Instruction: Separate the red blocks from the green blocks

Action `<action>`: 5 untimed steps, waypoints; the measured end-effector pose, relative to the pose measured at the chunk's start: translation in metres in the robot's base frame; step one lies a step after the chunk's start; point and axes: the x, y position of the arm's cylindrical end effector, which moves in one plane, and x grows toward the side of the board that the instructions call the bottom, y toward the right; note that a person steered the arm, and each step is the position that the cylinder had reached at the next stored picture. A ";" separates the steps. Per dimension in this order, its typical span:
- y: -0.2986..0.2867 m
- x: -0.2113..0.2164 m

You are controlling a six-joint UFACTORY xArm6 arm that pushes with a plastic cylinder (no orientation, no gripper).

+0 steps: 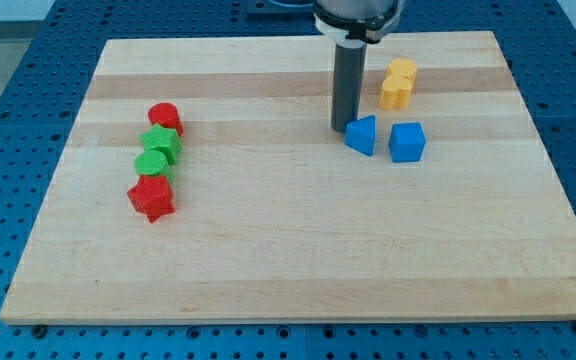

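At the view's left a column of blocks stands close together: a red cylinder (165, 117) at the top, a green star-like block (161, 142) below it, a green round block (152, 163) under that, and a red star (152, 198) at the bottom. They touch or nearly touch. My tip (343, 130) is far to their right, near the view's top middle, just left of a blue triangular block (362, 134).
A blue cube (407, 142) sits right of the blue triangular block. Two yellow blocks (399, 84) stand stacked close together above them. The wooden board (298, 250) lies on a blue perforated table.
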 end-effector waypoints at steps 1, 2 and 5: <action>0.012 0.003; 0.032 0.005; 0.007 -0.002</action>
